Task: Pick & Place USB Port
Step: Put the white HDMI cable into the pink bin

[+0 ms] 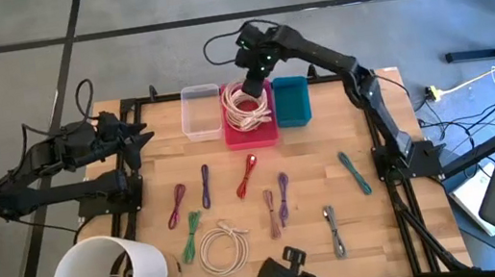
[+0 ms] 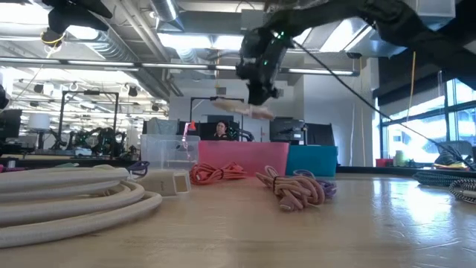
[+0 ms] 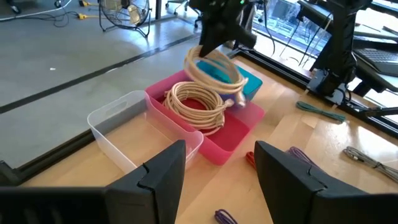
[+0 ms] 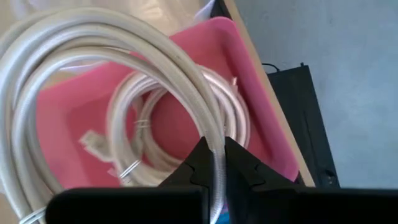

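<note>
White cable coil (image 4: 93, 68) pinched in right pincer (image 4: 216, 163) above pink bin (image 4: 261, 106); low view shows the pinch.

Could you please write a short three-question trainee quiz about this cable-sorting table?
1. True or false: the right end effector is shut on a coiled white cable above the pink bin.
2. Which bin sits between the other two? A clear bin B pink bin C teal bin
3. Fill in: the pink bin already holds another coiled ____ cable.

Key: 1 true; 2 B; 3 white.
</note>
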You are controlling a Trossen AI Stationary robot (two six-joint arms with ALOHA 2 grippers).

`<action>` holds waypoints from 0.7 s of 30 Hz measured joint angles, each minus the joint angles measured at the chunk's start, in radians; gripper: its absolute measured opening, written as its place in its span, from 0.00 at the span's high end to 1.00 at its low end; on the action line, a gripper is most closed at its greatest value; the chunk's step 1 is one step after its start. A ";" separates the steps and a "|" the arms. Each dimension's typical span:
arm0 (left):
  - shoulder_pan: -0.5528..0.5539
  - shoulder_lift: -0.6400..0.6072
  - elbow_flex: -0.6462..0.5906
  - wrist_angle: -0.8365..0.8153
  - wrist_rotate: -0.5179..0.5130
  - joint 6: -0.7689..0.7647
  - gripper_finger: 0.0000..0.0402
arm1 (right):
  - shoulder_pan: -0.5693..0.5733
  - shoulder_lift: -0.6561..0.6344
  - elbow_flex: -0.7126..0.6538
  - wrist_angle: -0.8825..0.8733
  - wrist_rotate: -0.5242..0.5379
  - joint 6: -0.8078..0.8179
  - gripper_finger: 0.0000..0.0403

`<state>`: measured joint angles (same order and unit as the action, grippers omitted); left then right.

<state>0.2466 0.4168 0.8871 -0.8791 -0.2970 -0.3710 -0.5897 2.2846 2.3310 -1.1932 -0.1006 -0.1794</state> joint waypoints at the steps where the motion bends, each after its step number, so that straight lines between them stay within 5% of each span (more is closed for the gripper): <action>1: 0.000 0.000 0.000 0.000 0.000 0.000 0.54 | -0.003 0.011 0.000 0.009 -0.001 -0.009 0.96; 21: 0.000 0.000 0.000 -0.001 0.002 -0.001 0.54 | -0.083 0.198 -0.001 0.043 -0.071 -0.012 0.93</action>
<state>0.2466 0.4168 0.8871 -0.8803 -0.2951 -0.3718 -0.6727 2.4825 2.3302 -1.1503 -0.1719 -0.1909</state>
